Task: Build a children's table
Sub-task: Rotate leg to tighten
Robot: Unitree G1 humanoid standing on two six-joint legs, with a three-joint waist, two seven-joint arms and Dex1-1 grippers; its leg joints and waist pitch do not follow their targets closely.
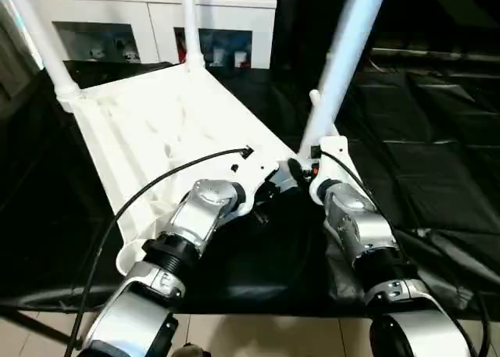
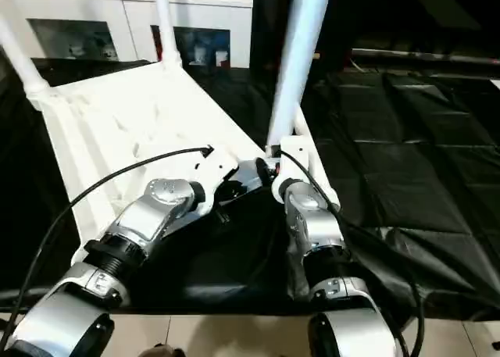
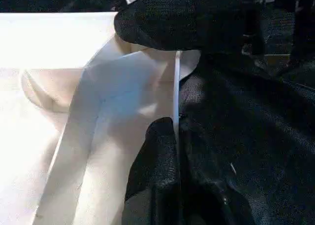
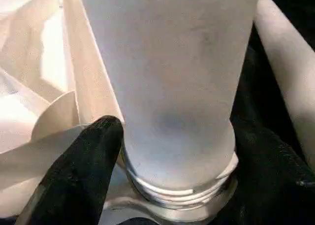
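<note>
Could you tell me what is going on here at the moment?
A humanoid robot is assembling a children's table. The white tabletop lies underside up on a black sheet, with three legs standing in its corner sockets. The left hand pinches the tabletop's thin edge, while the right hand straddles the base of the nearest leg.

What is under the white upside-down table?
A black sheet lies under the tabletop and spreads out on all sides. What the sheet rests on is covered. Three legs stick up from the tabletop's corners.
</note>
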